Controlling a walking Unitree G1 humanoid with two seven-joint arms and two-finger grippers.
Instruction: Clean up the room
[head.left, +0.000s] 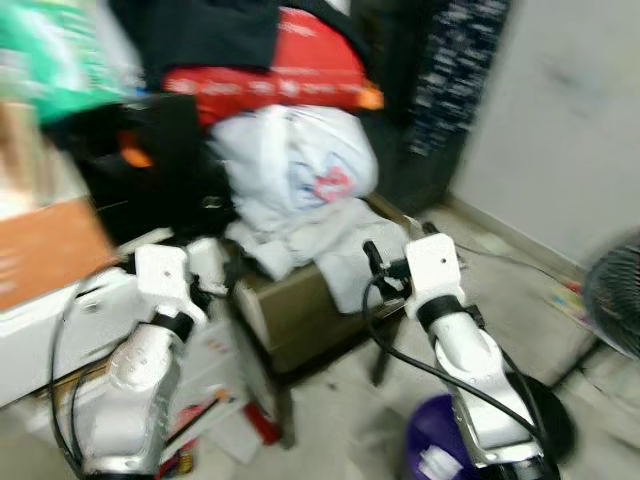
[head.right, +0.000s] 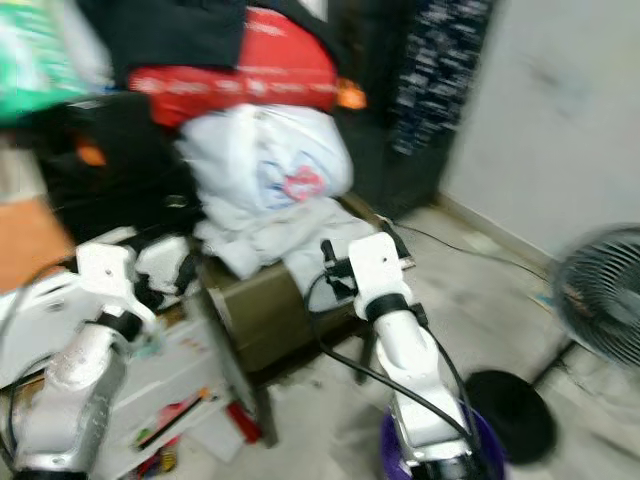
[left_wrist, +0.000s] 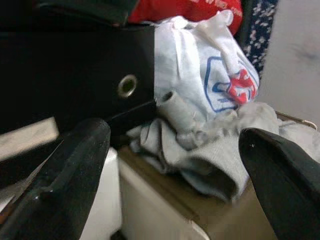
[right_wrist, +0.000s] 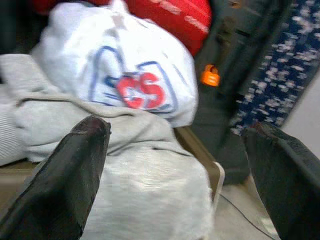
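Evidently squaring up for a grab, left gripper (left_wrist: 170, 165) and right gripper (right_wrist: 175, 165), both spread and empty, flank the grey garment (head.left: 330, 245) slumped over the brown stool (head.left: 300, 310).

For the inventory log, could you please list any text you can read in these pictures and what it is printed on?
"CS": red letters inside a blue outline on the white plastic bag.
White lettering on the red bag above it: too blurred to read.
Print on the green package at upper left: too blurred to read.
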